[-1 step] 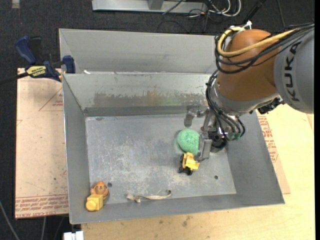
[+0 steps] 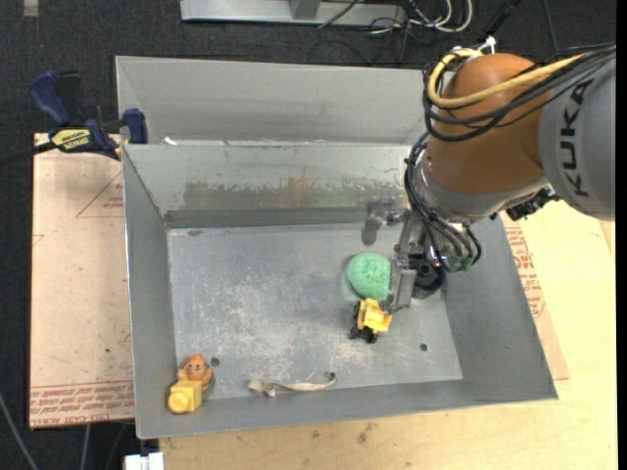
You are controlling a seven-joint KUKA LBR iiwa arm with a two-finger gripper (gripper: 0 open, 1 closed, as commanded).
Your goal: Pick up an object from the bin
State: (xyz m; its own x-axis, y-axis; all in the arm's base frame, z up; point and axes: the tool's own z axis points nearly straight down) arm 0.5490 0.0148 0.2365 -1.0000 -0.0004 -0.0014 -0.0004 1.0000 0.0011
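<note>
My gripper (image 2: 385, 265) hangs low over the right middle of the bin, open. One finger (image 2: 371, 229) shows above a green ball (image 2: 366, 275), and the other finger (image 2: 402, 290) stands at the ball's right edge. The ball lies on the bin floor, roughly between the two fingers and a little to their left. A small yellow toy vehicle with black wheels (image 2: 370, 319) lies just below the ball, close to the lower fingertip.
A yellow and orange toy figure (image 2: 189, 385) sits in the near left corner. A thin beige strip (image 2: 291, 387) lies along the near wall. The arm with its orange cover and cables reaches in from the right over the bin's right wall.
</note>
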